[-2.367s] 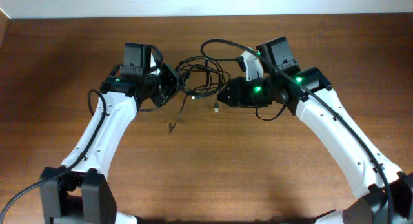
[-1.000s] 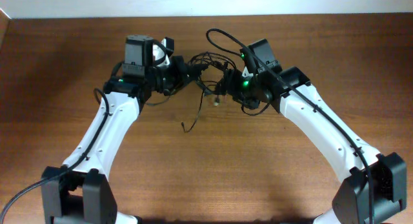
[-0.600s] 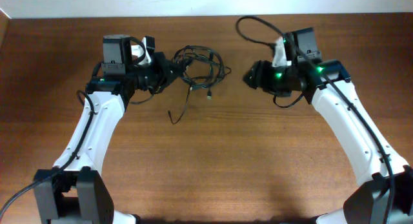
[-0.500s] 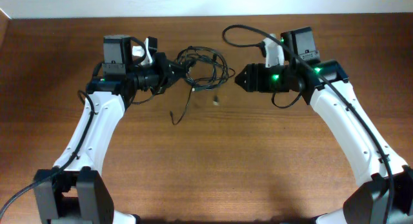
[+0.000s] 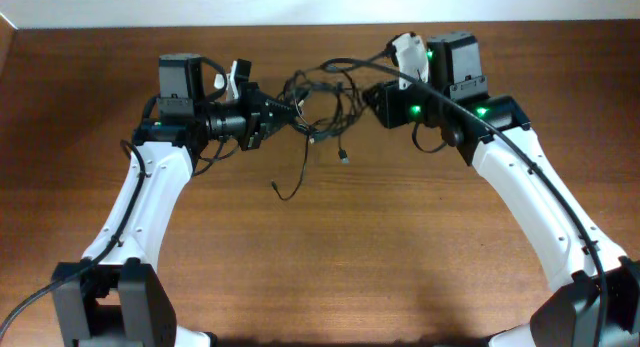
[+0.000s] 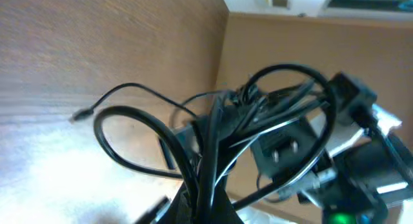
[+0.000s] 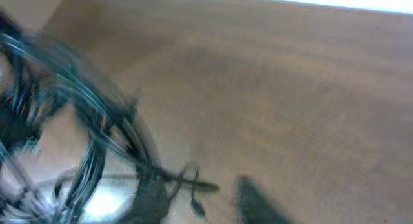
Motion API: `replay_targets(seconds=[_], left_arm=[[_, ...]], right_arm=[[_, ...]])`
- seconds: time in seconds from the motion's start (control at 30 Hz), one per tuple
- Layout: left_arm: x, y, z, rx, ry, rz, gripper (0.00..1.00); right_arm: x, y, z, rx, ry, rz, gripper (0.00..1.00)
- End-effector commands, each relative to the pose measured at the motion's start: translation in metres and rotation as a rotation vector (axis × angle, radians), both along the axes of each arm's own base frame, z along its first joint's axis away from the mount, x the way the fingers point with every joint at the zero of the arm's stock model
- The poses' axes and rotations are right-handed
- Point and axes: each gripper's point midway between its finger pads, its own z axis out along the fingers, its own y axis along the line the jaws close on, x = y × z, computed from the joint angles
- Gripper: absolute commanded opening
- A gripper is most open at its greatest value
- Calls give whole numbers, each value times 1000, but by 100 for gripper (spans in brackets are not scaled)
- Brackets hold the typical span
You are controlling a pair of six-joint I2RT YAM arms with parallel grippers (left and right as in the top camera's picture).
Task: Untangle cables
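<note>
Black cables (image 5: pixel 318 89) clamped in L pincer (image 5: pixel 283 113).

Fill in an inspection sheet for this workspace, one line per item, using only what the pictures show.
Surface: brown wooden table.
Job's things: cable tangle bunched between the arms, one loose end trailing nearward.
Clutter: nothing seen.
Grippers: left tool shut on the tangle; right tool at its right edge, grip unclear.
Cables: black arm wiring along the right arm.
Surroundings: pale wall beyond the far edge.
</note>
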Motion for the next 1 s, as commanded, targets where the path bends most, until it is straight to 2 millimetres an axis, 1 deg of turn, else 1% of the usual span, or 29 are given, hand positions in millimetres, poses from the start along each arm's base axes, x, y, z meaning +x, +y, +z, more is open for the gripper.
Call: replay_targets(seconds=[0.0, 0.07, 0.17, 0.27, 0.3, 0.33, 0.37, 0.4, 0.43, 0.5, 0.57, 0.6, 0.63, 0.7, 0.77, 0.87, 0.9, 0.97], left_arm=[[-14, -7, 19, -76, -16, -75, 0], [-14, -7, 19, -77, -20, -78, 0], [-14, -7, 19, -72, -40, -85, 0], [-14, -7, 20, -57, -88, -101, 0], [-14, -7, 20, -54, -101, -106, 0], [-14, -7, 19, -49, -114, -109, 0], [-14, -7, 19, -44, -127, -112, 0], [-13, -6, 19, -38, -130, -108, 0], [-12, -6, 18, -34, -133, -104, 0], [-10, -5, 17, -28, -124, -92, 0], [-10, -5, 17, -45, -69, -74, 0], [-10, -5, 17, -63, -13, -56, 0], [-10, -5, 17, -84, 55, -34, 0], [-10, -5, 17, -99, 103, -18, 0], [-10, -5, 17, -111, 144, -4, 0], [-10, -5, 17, -127, 194, 13, 0], [-10, -5, 17, -130, 204, 16, 0], [-10, -5, 17, -138, 229, 24, 0]], right_arm=[[19, -31, 6, -105, -65, -179, 4], [31, -68, 3, -155, -57, -380, 4], [36, -100, 1, -158, -33, -485, 4], [35, -140, -8, -141, 34, -640, 4], [34, -150, -11, -132, 59, -660, 4], [31, -154, -15, -104, 95, -641, 4], [26, -149, -17, -60, 133, -584, 4], [20, -136, -18, -10, 164, -479, 7], [12, -120, -16, 34, 181, -361, 13], [-3, -94, -11, 106, 200, -180, 22], [-21, -62, 1, 184, 181, 37, 27], [-32, -48, 7, 197, 138, 160, 33], [-38, -38, 8, 173, 98, 240, 36], [-40, -34, 3, 139, 95, 250, 40], [-40, -32, -1, 111, 99, 242, 47], [-43, -27, -2, 115, 112, 247, 61], [-44, -25, -2, 117, 116, 250, 62], [-45, -20, -2, 109, 115, 260, 78]])
